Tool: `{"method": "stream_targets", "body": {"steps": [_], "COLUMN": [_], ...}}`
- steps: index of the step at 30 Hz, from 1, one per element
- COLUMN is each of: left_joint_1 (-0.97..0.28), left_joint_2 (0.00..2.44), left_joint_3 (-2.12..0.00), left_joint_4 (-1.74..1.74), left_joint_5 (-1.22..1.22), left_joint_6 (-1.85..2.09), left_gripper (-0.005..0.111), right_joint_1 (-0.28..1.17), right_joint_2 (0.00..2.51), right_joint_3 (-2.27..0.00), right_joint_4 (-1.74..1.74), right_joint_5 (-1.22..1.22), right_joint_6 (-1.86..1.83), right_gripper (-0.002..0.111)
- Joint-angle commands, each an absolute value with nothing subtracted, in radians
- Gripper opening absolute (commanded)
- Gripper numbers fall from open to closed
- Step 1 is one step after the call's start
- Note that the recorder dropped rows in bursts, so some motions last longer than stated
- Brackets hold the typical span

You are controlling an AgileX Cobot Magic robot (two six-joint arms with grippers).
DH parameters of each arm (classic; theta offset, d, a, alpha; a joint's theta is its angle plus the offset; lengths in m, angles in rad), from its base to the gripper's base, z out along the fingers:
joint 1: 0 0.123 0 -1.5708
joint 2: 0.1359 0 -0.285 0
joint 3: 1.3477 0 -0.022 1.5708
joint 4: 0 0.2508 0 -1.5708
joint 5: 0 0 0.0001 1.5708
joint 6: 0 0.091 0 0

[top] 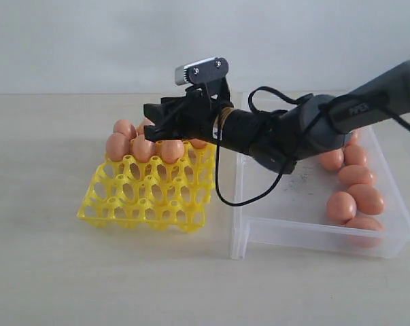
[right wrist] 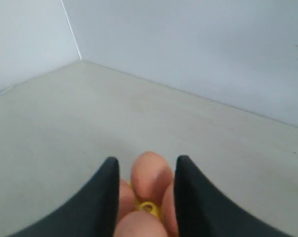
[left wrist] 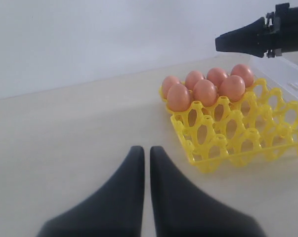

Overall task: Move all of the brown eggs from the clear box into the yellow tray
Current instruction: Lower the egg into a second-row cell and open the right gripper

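**Exterior:** the right pincer point(top: 154, 117) hangs over the far rows of the yellow tray point(top: 143, 204). Brown eggs point(top: 143, 148) sit in those cups. More eggs lie along the right side of the clear box point(top: 293, 234) on the desk point(top: 48, 272). There is white lettering on the right arm point(top: 357, 107), too small to read.

**Left wrist:** 7 eggs are seated, 4 in the far row and 3 in the next. The left pincer point(left wrist: 145, 187) is clenched and empty, short of the tray.

**Right wrist:** the jaws are parted and released, with egg tops showing below them. My judgement is to rise straight up, clear of the neighbouring eggs, before swinging to the box. The next egg belongs in the row's free 4th cup, lowered upright.
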State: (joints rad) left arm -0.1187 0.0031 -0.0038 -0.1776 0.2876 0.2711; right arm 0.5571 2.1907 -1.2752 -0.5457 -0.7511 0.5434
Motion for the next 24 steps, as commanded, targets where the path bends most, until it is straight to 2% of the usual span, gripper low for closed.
{"method": "stream_targets", "body": {"steps": [1,13,24], "left_joint_1": [-0.125,-0.125,-0.125], "left_joint_2": [0.0,0.0,0.0], "left_joint_3": [0.0,0.0,0.0], "left_joint_4": [-0.176,-0.176,-0.176], "left_joint_5": [0.284,0.284,0.284], "left_joint_6": [0.271,0.271,0.271], "left_gripper": [0.004,0.004,0.004], "right_joint_1": [0.558,0.558,0.558], "right_joint_2": [2.095,2.022,2.022], "right_joint_3": [-1.28,-1.28,-1.28], "right_joint_4": [-0.761,-1.336,-1.733], "right_joint_5": [-0.64,-0.383,-0.414], "right_joint_6": [0.726,1.393,1.83], "right_gripper": [0.0,0.0,0.0]}}
